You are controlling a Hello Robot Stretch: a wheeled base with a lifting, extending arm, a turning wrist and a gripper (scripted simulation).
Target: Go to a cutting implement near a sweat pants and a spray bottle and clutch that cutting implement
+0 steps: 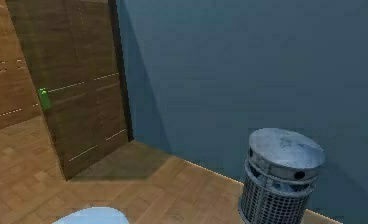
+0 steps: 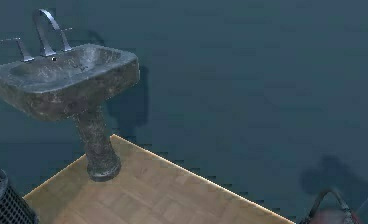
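**Looking for the cutting thing**

The robot is facing a wooden door (image 1: 77, 85) at 10 o'clock and a metal bin (image 1: 280, 180) at 4 o'clock. I cannot tell where the cutting thing is or what the claw is doing. It is probably hard, thin and sharp, so grab its handle.

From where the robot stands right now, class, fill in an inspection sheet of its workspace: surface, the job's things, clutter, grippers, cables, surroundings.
surface: wood plank floor.
job's things: nothing seen.
clutter: ribbed metal bin by the wall; pale rounded shape at the forward view's bottom edge; dark reddish shape at the arm side view's bottom right, too little of it to name.
grippers: nothing seen.
cables: nothing seen.
surroundings: wooden door with a green handle; blue-grey wall; stone pedestal sink with a metal tap.
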